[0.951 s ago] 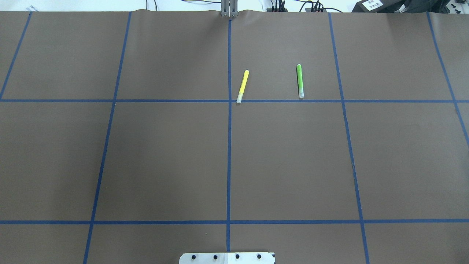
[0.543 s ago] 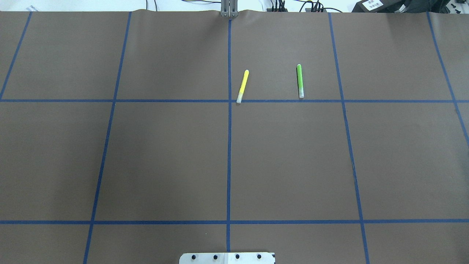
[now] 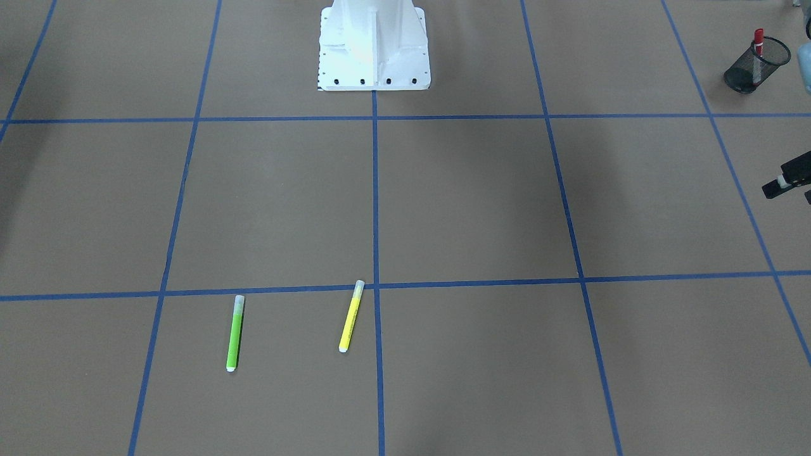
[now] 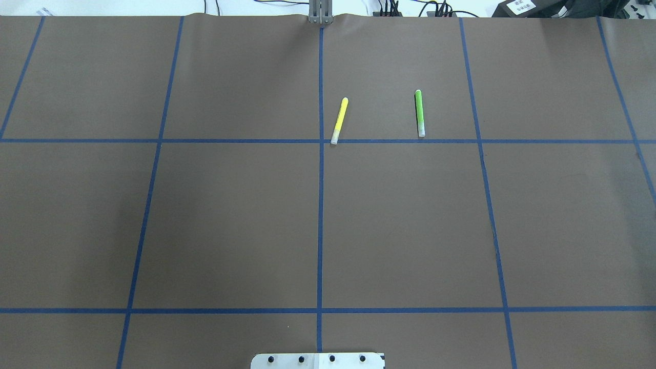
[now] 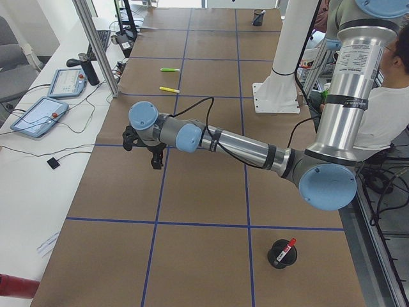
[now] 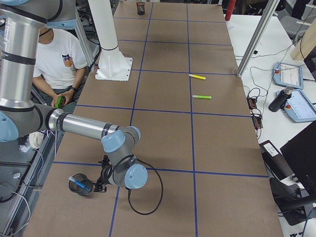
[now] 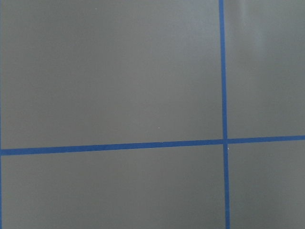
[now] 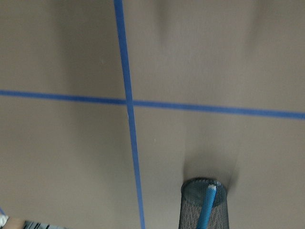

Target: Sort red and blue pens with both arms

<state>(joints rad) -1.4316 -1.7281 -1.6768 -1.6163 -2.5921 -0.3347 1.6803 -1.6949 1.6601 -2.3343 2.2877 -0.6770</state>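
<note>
The red pen (image 3: 758, 42) stands upright in a black mesh cup (image 3: 741, 77) at the table end on my left; it shows again as the red pen (image 5: 289, 245) in the exterior left view. The blue pen (image 8: 208, 210) leans in another mesh cup (image 8: 190, 212) at the opposite end, where the blue pen (image 6: 78, 180) also shows. My left gripper (image 5: 156, 161) hangs over bare table, well apart from the red pen's cup; only an edge of the left gripper (image 3: 785, 182) shows from the front. My right gripper (image 6: 101, 185) sits just beside the blue pen's cup. Both grippers are open.
A yellow pen (image 4: 340, 120) and a lime green pen (image 4: 419, 113) lie flat side by side on the far half of the brown table. The white pedestal (image 3: 374, 44) stands at the robot's edge. A seated person (image 6: 57, 61) is behind the robot.
</note>
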